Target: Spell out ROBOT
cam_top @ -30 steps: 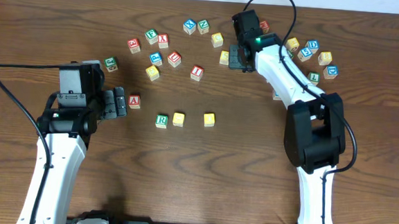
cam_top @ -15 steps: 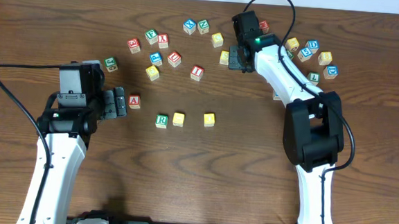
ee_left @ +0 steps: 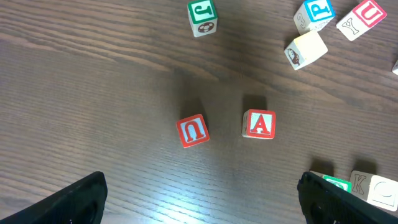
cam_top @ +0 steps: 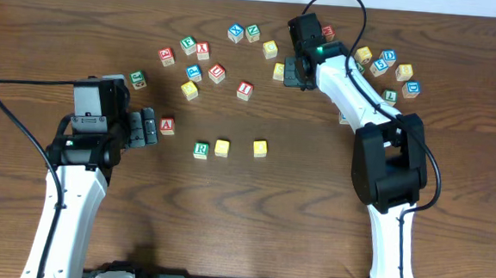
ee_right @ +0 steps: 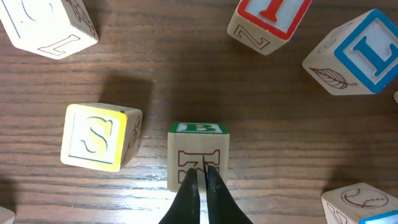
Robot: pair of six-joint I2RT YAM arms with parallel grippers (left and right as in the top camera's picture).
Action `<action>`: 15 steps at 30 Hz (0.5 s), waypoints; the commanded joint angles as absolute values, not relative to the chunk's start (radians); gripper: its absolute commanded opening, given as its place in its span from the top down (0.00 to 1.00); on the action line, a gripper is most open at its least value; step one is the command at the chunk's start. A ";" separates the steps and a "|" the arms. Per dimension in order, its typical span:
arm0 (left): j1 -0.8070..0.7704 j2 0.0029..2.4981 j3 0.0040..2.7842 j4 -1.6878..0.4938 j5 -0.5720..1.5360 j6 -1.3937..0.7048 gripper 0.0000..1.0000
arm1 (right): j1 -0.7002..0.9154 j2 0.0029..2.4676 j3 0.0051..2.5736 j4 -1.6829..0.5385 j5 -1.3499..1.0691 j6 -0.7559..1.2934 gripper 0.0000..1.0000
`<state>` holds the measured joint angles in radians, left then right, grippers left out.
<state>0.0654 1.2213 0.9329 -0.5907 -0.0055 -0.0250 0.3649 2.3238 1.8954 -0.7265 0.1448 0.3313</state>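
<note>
Three letters laid (R cube (cam_top: pixel 201 150), two yellow cubes (cam_top: pixel 221 148)); clenched right gripper (ee_right: pixel 200 170) meets B cube (ee_right: pixel 198 129), due between the yellows; left gripper (cam_top: pixel 148 129) released.

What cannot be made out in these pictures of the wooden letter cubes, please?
Right wrist: the brown-outlined face of the green-lettered B wooden cube is partly covered by the shut right gripper.
Left wrist: a green-printed wooden cube at the lower right is partly hidden by the left gripper; letter unreadable.
Overhead: the two yellow wooden cubes in the row are too small to read.
</note>
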 commanded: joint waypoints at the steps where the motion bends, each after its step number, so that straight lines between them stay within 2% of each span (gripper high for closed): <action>1: 0.070 1.222 0.962 -0.588 -0.007 -0.019 0.04 | 0.368 2.357 1.902 -0.745 0.143 0.328 0.99; 15: 0.070 1.222 0.962 -0.589 -0.007 -0.019 0.04 | 0.395 2.357 1.897 -0.763 0.143 0.336 0.99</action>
